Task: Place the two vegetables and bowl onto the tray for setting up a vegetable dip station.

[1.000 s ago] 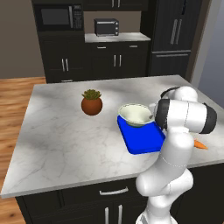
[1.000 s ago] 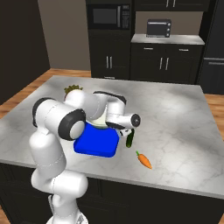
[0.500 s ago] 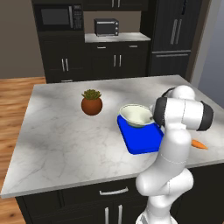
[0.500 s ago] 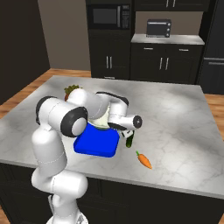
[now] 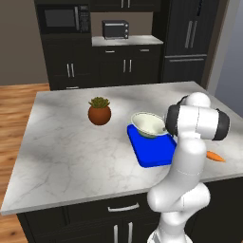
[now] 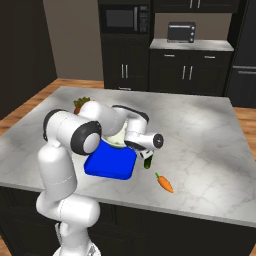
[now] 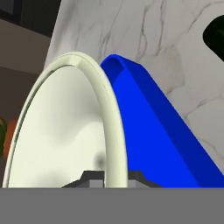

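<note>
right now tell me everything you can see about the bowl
The bowl is wide, round and cream-white with a pale greenish, smooth inside, like glazed ceramic. It looks empty. It sits tilted over the far end of the blue tray, lifted rather than lying flat. The gripper has its jaws shut on the rim, one finger inside and one outside, as the hand view shows. The potted plant stands apart on the counter to its left.

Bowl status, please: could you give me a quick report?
Gripper shut on bowl rim. Bowl above tray, far end. Carrot and cucumber on counter, off tray.
</note>
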